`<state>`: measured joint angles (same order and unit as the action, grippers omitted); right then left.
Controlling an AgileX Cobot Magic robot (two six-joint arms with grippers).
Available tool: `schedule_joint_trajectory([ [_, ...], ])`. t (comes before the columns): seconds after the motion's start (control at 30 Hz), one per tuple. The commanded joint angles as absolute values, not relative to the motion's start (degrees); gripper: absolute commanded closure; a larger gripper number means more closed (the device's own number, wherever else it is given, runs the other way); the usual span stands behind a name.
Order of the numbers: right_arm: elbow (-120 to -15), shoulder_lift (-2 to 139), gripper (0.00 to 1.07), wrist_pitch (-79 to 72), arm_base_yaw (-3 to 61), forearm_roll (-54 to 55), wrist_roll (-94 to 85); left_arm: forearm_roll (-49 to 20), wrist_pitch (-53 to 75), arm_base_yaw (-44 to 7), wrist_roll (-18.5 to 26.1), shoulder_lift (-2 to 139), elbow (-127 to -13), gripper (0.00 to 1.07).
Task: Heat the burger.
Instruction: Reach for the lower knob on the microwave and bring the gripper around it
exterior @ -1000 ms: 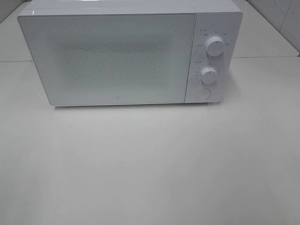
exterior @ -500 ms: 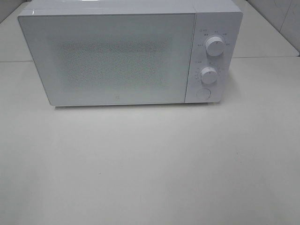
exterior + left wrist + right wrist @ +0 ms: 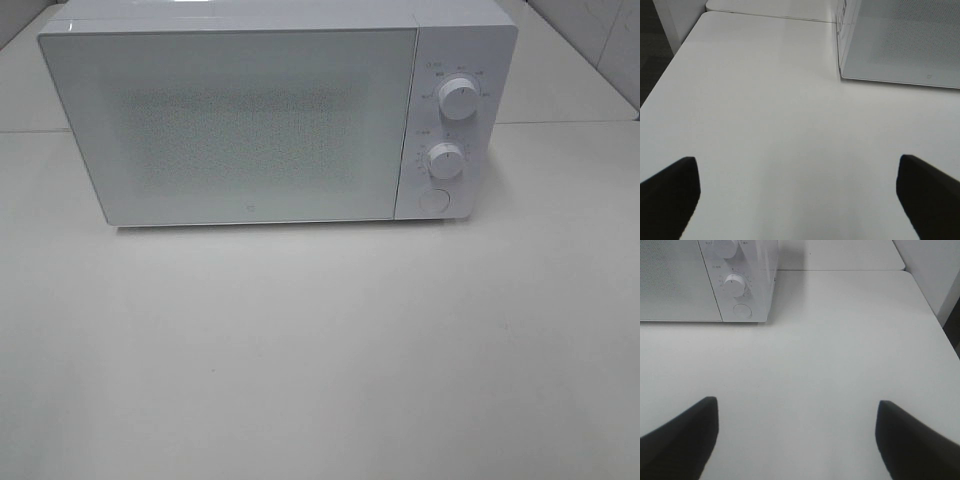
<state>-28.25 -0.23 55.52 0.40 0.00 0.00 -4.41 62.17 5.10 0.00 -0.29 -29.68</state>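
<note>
A white boxy microwave oven (image 3: 240, 120) stands with its door shut on the pale table (image 3: 320, 350). Where the burger is cannot be told from any view. The left fingers (image 3: 667, 197) and right fingers (image 3: 682, 437) are spread wide above the table, gripping nothing.

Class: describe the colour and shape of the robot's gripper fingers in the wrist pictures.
The left gripper and right gripper look alike: two plain black fingers each, broad with blunt, slanted tips. No cables or markings show; the high view shows no arm.
</note>
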Motion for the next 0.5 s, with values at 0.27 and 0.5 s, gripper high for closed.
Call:
schedule_joint_trajectory([
  [0.27, -29.6, 1.1, 0.25, 44.1, 0.2, -0.6, -0.3, -4.5, 61.3, 5.3, -0.3, -1.1, -29.6, 0.06],
  [0.5, -28.4, 8.1, 0.31, 31.5, 0.2, -1.8, -0.5, -4.5, 61.3, 5.3, -0.3, -1.1, -29.6, 0.06],
])
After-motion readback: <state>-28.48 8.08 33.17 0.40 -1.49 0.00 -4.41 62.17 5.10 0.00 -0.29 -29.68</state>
